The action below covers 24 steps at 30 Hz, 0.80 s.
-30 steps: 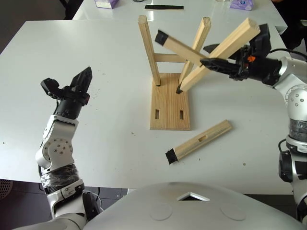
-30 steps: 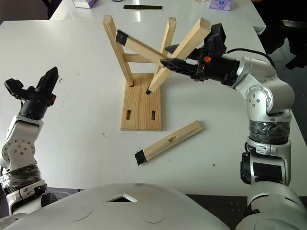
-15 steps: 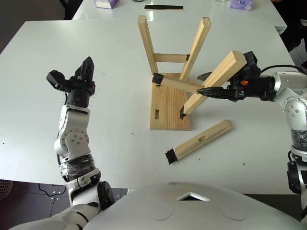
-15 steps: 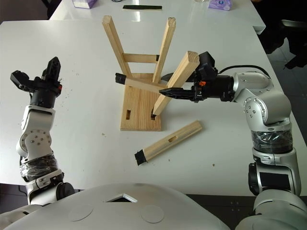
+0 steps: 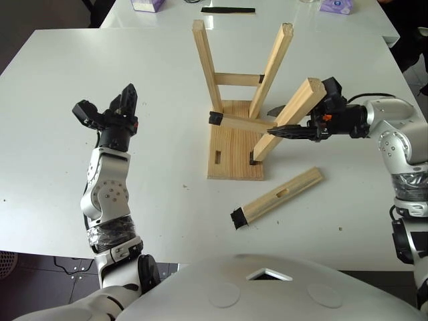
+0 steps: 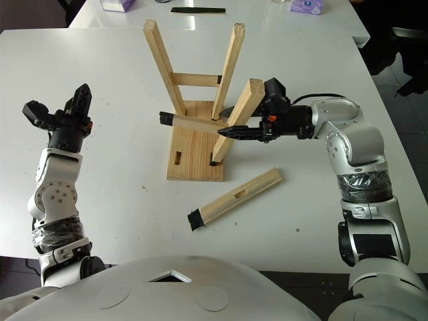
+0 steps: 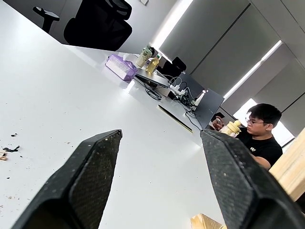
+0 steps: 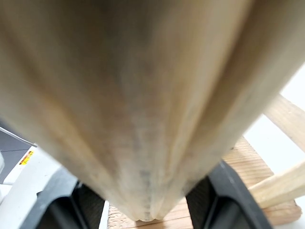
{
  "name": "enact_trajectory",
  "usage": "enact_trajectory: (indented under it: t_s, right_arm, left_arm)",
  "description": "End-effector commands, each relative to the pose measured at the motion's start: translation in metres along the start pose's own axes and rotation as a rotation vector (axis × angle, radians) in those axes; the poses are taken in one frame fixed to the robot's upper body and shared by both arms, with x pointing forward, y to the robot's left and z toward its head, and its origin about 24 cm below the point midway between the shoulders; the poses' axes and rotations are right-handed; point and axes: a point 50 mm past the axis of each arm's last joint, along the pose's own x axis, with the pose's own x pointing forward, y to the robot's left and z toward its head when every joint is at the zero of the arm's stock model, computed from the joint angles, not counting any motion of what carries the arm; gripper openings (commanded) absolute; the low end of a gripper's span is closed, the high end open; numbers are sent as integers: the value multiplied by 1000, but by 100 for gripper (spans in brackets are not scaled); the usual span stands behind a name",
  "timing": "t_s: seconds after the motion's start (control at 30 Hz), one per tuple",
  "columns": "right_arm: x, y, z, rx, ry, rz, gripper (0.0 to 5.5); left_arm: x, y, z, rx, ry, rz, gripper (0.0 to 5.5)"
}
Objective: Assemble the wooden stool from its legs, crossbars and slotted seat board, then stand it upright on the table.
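Tilted leg (image 5: 298,105) probably at seat board (image 5: 233,164) edge

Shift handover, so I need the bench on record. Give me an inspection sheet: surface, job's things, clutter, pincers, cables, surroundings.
Surface: white table, a few dark specks near the left arm.
Job's things: seat board lies flat; left upright leg and right upright leg stand in it, joined by a crossbar; tilted leg carries a second crossbar, its lower end at the near right slot; loose leg lies in front of the board.
Clutter: purple box, second purple box and black strip on the far table.
Pincers: left pincer open, empty, raised above the table; right pincer shut on the tilted leg.
Cables: black cable at the right wrist.
Surroundings: office chair beyond the tables.
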Motion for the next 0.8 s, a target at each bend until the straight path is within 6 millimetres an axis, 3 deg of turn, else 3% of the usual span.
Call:
enact_trajectory:
  t_s: [0.03,0.13,0.47,0.8]
  right_arm:
    - [6,-2,5,-57,29,11,199]
    - [10,-2,2,-79,59,20,199]
    - [33,8,-51,-34,237,20,199]
    - [37,0,-41,13,187,-46,199]
  left_arm:
    - [0,-3,-7,22,28,-21,308]
    - [0,-6,-10,30,34,-32,308]
    - [-4,-17,-28,69,79,-63,308]
    - [-5,-12,-29,74,84,-50,308]
